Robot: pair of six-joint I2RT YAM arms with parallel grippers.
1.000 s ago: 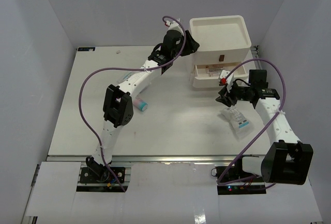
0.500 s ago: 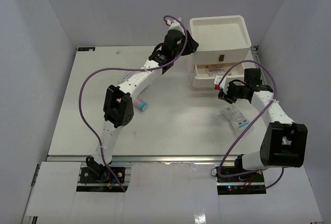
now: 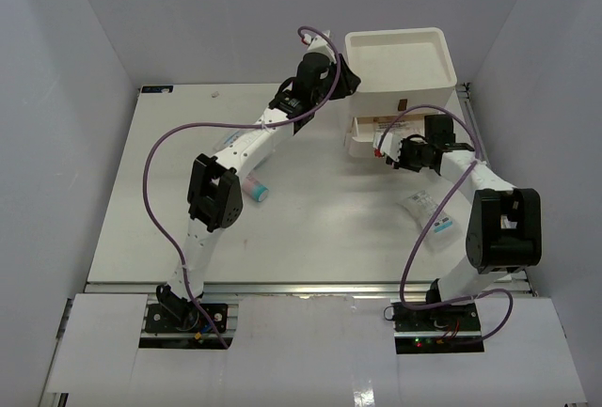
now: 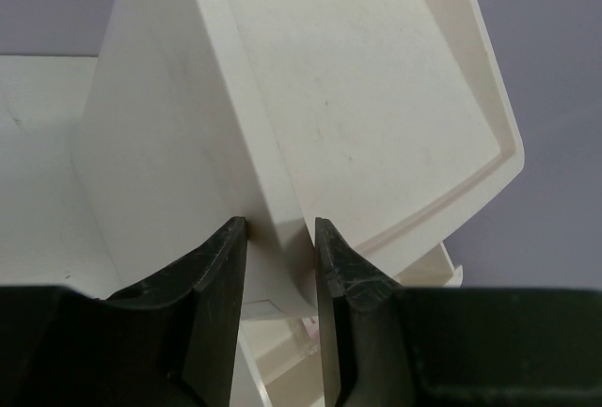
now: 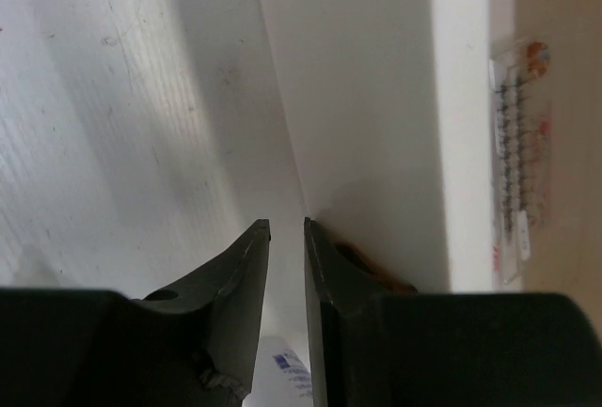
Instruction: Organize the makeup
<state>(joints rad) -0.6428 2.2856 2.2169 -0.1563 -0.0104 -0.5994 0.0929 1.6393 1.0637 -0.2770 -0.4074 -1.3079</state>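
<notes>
The drawer box point(image 3: 400, 69) is cream-white, with a brown handle point(image 3: 403, 103) on its front. In its open drawer lies a red-printed packet point(image 3: 388, 126), otherwise clear. Left of the box, a pink tube point(image 3: 255, 188) has a teal cap. Below the box, a clear blue-printed packet point(image 3: 431, 216) lies on the off-white table point(image 3: 320, 228). Purple cables point(image 3: 150, 172) loop along the white, black-jointed arms point(image 3: 249, 144).

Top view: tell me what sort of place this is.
Probably a robot lab test cell, not a home: bare grey walls enclose a white table. A left arm and right arm are bolted at its near edge, trailing purple cables, beside one drawer box.
</notes>
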